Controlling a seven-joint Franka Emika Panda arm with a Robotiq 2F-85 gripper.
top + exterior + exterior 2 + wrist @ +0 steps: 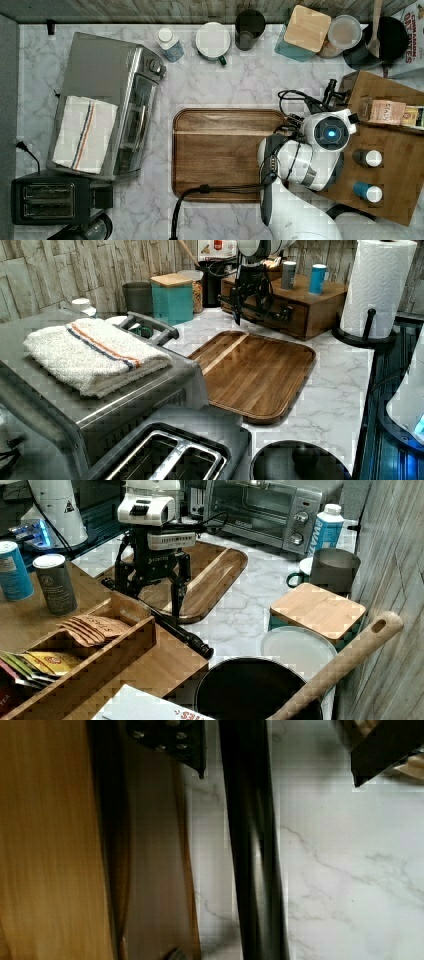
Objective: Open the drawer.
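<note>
Straddling the long black handle [252,850] with the gripper [149,600], fingers [185,745] spread wide, one on each side of the bar and not pinching it. Belongs to the drawer [300,322], set low in the front of the wooden organizer [395,190], at three o'clock from the cutting board [225,155] in the top view and at about one o'clock from it in the left view. Hard to tell whether the drawer is shut tight or a crack open; looks close to shut, so reads as the grasping step with the pull not yet made.

Several ways to go wrong from here:
- Closing off-centre on a round, smooth bar, then slipping off once the pull begins.
- Pulling at a slant to the runners and jamming the drawer.
- Dragging the whole organizer across the marble counter [220,85] instead of sliding the drawer out, if the fit is stiff.
- Jolting the two bottles [367,158] standing on top and tipping them.
- Running the drawer front into the cutting board's edge, lying near in the pull's path at nine o'clock in the top view
</note>
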